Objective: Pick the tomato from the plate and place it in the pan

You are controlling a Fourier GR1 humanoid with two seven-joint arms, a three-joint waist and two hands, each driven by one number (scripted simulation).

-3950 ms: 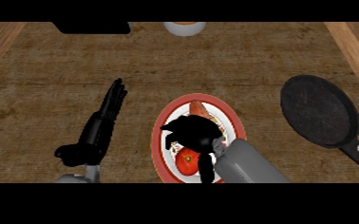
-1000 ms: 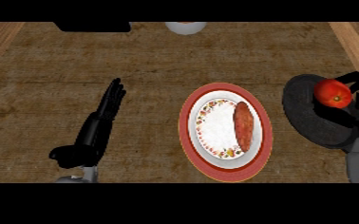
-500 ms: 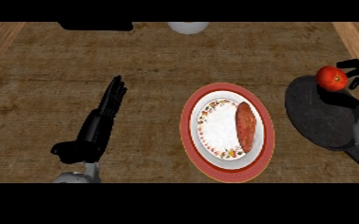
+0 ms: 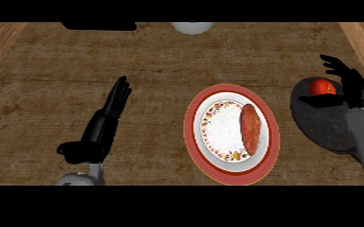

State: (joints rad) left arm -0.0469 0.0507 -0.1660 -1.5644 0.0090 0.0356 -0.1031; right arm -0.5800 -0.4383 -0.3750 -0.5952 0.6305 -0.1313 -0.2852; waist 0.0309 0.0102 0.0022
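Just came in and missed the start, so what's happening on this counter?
The right robot hand is at the dark round pan on the counter's right side, with the red tomato at the pan's far end next to its fingers. Whether the fingers are around the tomato or off it cannot be told. The red-rimmed patterned plate in the middle holds only a reddish-brown oblong food item. The left robot hand rests open at the left.

Red tomato (image 4: 323, 87) showing against black pan (image 4: 323, 122); red-rimmed plate (image 4: 201, 107) wearing white centre, floral border; counter (image 4: 156, 67) showing brown woodgrain.
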